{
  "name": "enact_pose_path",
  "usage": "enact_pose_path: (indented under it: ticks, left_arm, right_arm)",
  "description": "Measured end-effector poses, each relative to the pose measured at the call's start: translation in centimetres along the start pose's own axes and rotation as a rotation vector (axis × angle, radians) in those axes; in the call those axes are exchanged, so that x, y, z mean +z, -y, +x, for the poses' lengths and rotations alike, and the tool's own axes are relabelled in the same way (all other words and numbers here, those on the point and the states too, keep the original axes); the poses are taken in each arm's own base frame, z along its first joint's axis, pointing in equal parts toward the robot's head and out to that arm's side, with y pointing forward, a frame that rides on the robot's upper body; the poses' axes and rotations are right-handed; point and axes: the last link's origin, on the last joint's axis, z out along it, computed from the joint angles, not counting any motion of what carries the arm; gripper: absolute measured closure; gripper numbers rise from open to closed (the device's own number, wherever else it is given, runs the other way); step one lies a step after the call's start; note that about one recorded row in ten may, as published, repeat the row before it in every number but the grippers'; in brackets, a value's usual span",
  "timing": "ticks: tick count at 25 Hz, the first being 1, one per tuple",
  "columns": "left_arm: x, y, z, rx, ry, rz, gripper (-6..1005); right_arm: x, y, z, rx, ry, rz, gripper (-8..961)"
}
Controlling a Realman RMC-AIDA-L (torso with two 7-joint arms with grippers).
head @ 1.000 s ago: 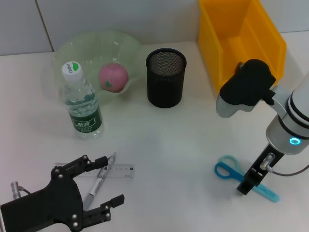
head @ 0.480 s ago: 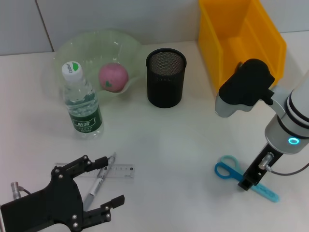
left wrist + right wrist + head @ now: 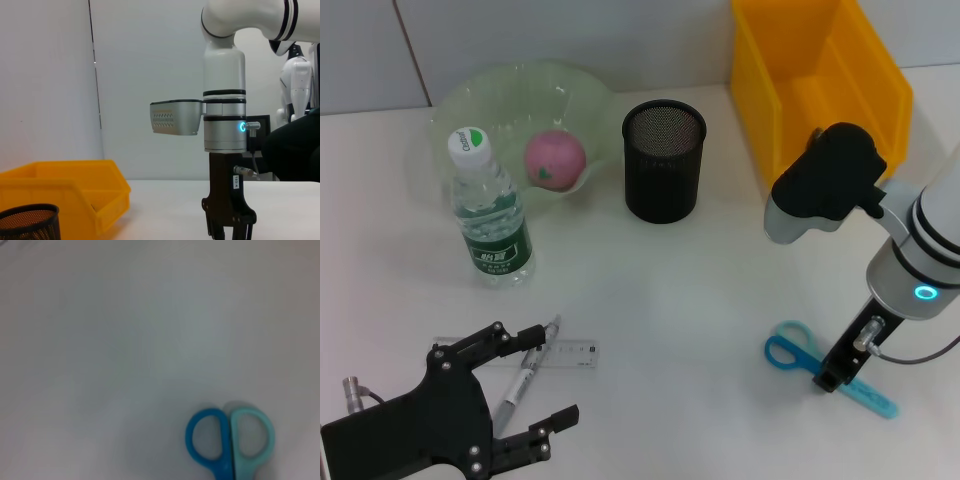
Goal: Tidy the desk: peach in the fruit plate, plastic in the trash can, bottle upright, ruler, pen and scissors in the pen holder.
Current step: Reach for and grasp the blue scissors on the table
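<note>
Head view, nearest edge: the left gripper point(image 3: 525, 385) occupies the lower left of the frame, its black fingers spread apart above the pen point(image 3: 524, 379) and the clear ruler point(image 3: 575, 353), which lie crossed on the white desk point(image 3: 660, 300); whether a finger touches either cannot be told. At the lower right, the right gripper point(image 3: 830, 378) points down onto the blue scissors point(image 3: 790, 350), its tip over the joint of handles and blades; in the left wrist view its fingers point(image 3: 227, 230) appear close together, but a grip on the scissors cannot be confirmed. The right wrist view shows the two handle loops point(image 3: 230, 437), one dark blue and one pale, flat on the desk. In the middle left of the head view the water bottle point(image 3: 490, 215) stands upright. Farther back, the pink peach point(image 3: 555, 158) rests in the pale green fruit plate point(image 3: 585, 95), just behind the bottle. The black mesh pen holder point(image 3: 663, 160) stands at upper centre, and the yellow bin point(image 3: 820, 80) fills the upper right.
</note>
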Motion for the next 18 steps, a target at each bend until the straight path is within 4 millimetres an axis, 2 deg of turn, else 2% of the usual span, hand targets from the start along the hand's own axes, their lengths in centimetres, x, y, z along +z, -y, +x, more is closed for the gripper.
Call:
enact_pose_path:
  ticks: [18]
  left_arm:
    - [-0.01, -0.15, 0.26, 0.001, -0.017, -0.014, 213]
  right_arm:
    - [0.37, -0.35, 0.05, -0.027, -0.013, -0.006, 616]
